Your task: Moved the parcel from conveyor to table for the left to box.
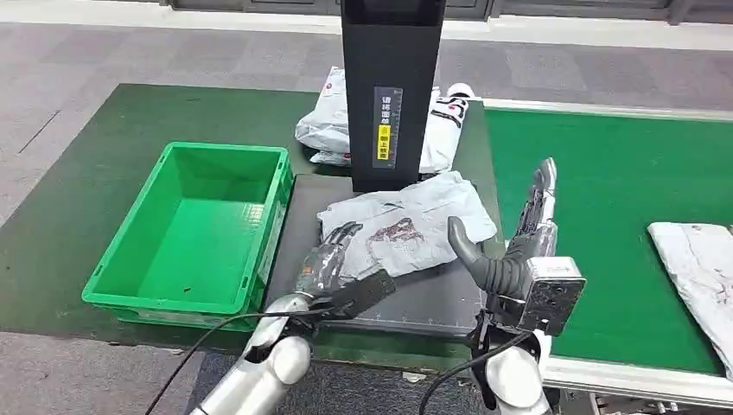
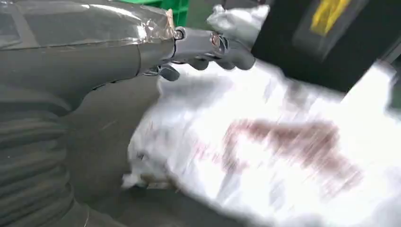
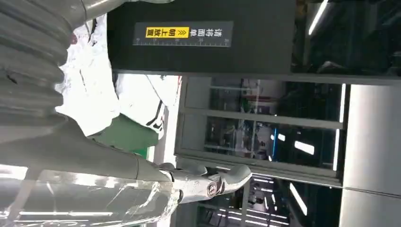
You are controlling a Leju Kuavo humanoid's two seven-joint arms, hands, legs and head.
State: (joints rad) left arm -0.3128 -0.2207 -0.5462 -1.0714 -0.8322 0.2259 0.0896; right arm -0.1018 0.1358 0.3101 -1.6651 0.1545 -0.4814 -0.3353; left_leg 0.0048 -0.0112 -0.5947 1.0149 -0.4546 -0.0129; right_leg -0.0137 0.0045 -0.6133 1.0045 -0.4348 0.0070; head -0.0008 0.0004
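Left fingers (image 1: 341,233) lie stretched and a little apart over the near-left corner of the parcel (image 1: 406,223), thumb out to the side, nothing pinched; whether the tips actually press the wrapper, I can't tell. The left wrist view brings that left hand (image 2: 208,47) in close, fingertips over the parcel's (image 2: 265,151) far edge, and it's blurred. The head view gives the layout the wrist cameras miss: the parcel sits on the dark pad (image 1: 406,298) at the foot of the black tower (image 1: 391,86), between the green bin (image 1: 194,229) and the conveyor (image 1: 605,199). Right hand (image 1: 527,233) stands upright just beside the parcel's right edge, fingers straight and together, thumb swung toward the parcel, holding nothing. Right wrist view looks past that hand (image 3: 208,182) to the tower's yellow label (image 3: 163,33) and windows behind. The parcel itself: crumpled pale grey bag, lying flat, dark reddish print in the middle. More bags (image 1: 324,121) lie behind the tower; another bag (image 1: 700,268) rides the conveyor.
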